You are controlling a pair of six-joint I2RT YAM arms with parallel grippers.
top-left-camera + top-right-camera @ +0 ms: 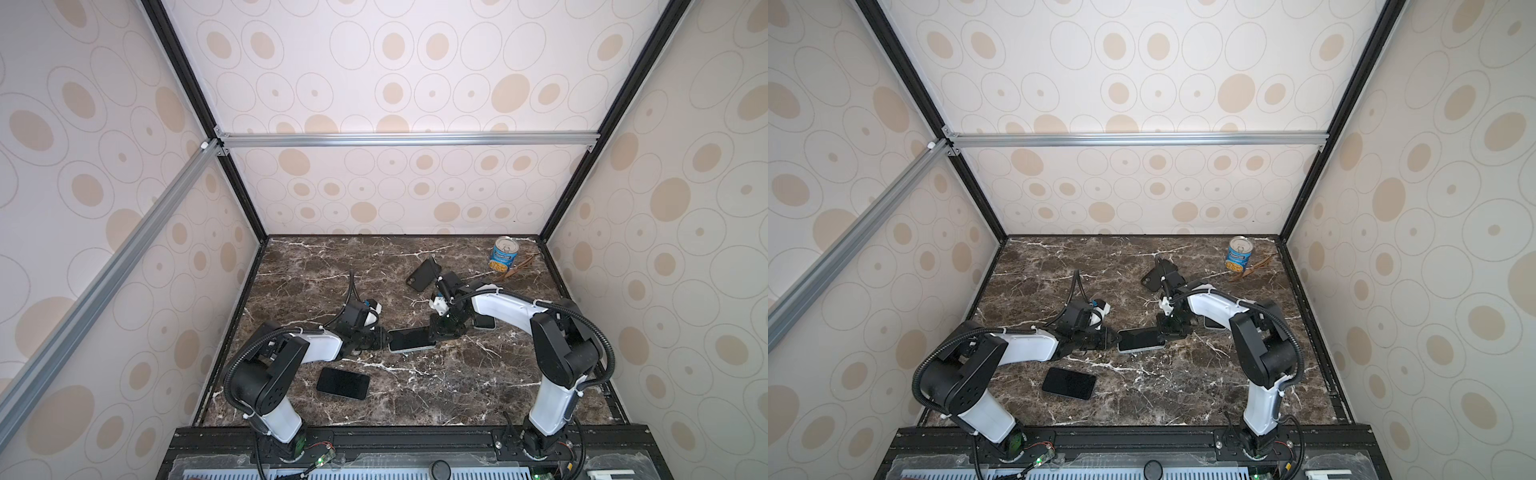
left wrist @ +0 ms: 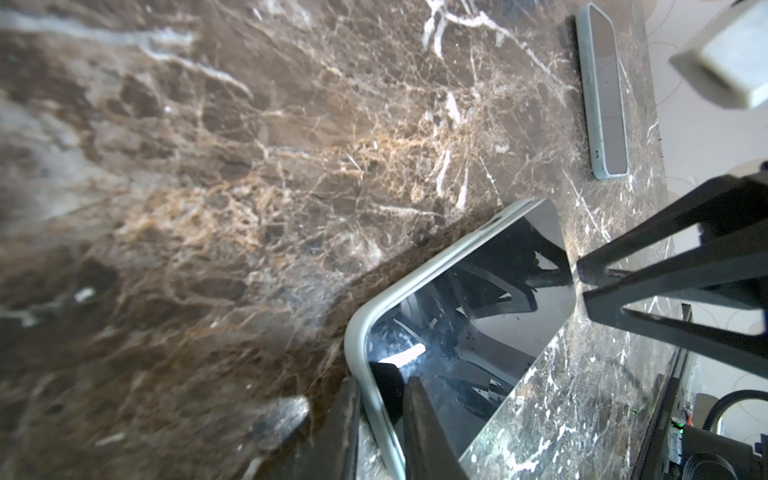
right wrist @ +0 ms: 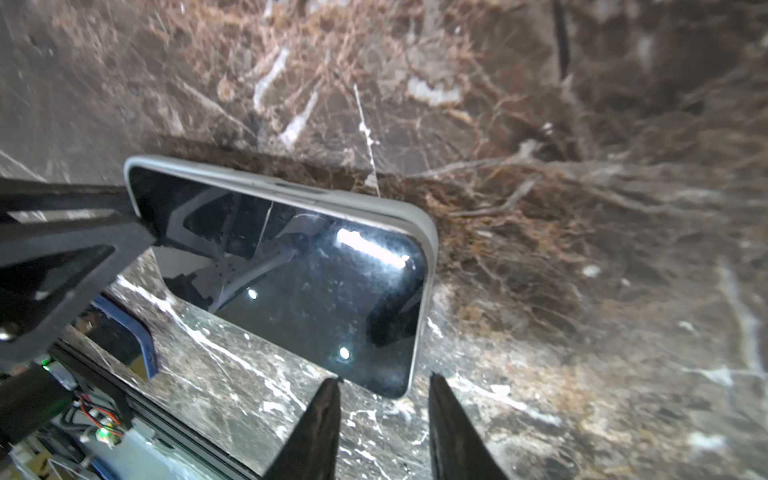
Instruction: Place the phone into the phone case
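A black-screened phone (image 1: 411, 338) (image 1: 1140, 338) lies screen up in a pale grey phone case (image 2: 360, 332) (image 3: 429, 245) at the middle of the marble table. My left gripper (image 2: 384, 424) (image 1: 384, 338) is closing on one short end, with one finger on the glass and the other outside the case rim. At the opposite end my right gripper (image 3: 382, 382) (image 1: 436, 332) stands open, a corner of the phone (image 3: 291, 270) just ahead of its tips. In the left wrist view the phone's far corner (image 2: 519, 205) seems to sit slightly proud of the rim.
A bare black phone (image 1: 343, 383) (image 1: 1068, 383) lies near the front left. A black case (image 1: 424, 274) (image 1: 1152, 276) lies behind the right arm. Another cased phone (image 2: 604, 95) (image 1: 484, 322) sits under that arm. A tin can (image 1: 505, 253) and a brown twig-like thing (image 1: 519, 268) stand at the back right.
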